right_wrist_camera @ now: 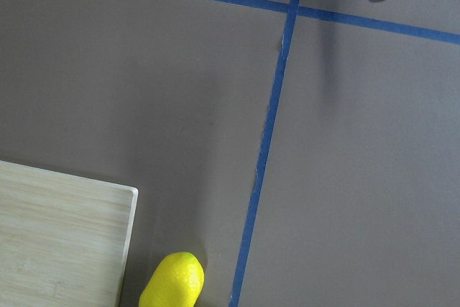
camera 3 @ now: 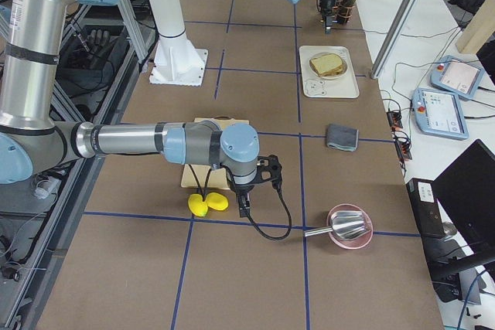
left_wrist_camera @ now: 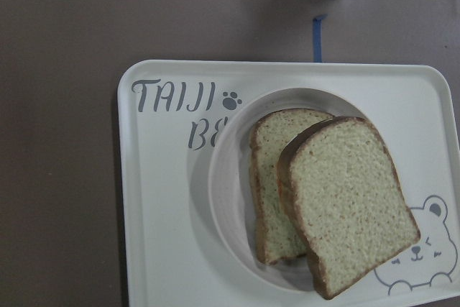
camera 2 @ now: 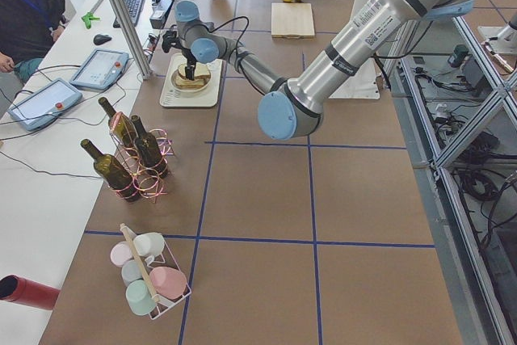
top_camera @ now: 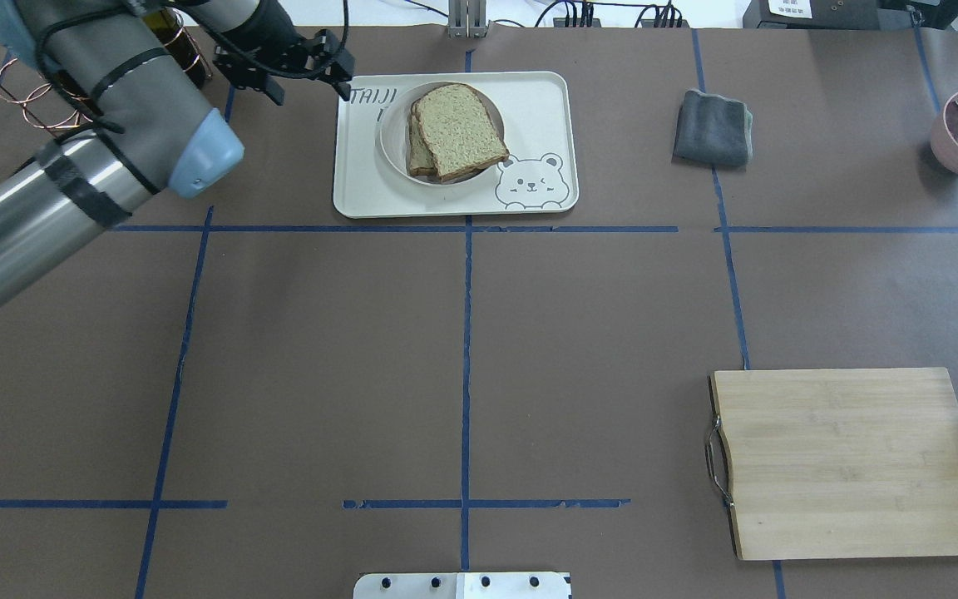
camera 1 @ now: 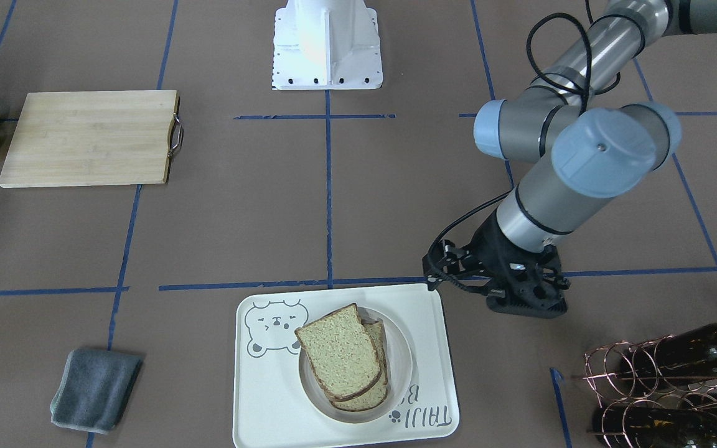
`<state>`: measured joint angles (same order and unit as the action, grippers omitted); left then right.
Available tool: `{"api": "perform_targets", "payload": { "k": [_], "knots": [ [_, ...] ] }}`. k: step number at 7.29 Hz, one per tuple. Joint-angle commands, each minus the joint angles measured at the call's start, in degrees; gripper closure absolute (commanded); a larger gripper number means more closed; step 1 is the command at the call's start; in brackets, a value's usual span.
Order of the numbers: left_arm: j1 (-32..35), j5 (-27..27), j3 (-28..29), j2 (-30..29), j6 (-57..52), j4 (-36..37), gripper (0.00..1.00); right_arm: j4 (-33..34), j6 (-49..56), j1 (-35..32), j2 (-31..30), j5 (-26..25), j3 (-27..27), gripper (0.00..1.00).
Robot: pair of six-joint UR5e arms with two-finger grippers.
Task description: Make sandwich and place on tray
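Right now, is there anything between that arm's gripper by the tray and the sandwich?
Nothing visible. The left gripper hangs beside the tray corner; between it and the sandwich lie only bare tray and the round dish rim.

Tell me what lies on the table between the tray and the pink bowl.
A folded grey cloth lies between the tray and the pink bowl, touching neither; the overhead view shows it.
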<state>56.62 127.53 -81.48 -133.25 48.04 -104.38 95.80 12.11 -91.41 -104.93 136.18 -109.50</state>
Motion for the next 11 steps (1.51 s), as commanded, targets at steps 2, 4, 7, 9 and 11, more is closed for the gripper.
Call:
{"api": "perform_targets", "payload": {
  "k": [2,4,7,9,11],
  "knots": [
    [7.9,-0.1,-16.1,11.8,-21.4,14.6,0.00,0.0,0.0,0.0,0.0,0.0,0.1,0.00],
    [12.4,0.0,-17.7,18.5,-32.3,16.1,0.00,0.0,-0.8,0.0,0.0,-0.1,0.2,0.00],
    [20.8,1.0,-17.7,29.4,-47.0,15.9,0.00,0.1,-0.8,0.0,-0.1,0.1,0.1,0.00],
    [23.0,2.7,-16.6,35.9,-47.3,16.1,0.00,0.1,-0.8,0.0,-0.3,0.2,-0.1,0.00],
    [26.5,11.0,-16.7,43.2,-47.8,15.3,0.00,0.1,-0.8,0.0,-0.2,0.0,0.1,0.00]
  ]
}}
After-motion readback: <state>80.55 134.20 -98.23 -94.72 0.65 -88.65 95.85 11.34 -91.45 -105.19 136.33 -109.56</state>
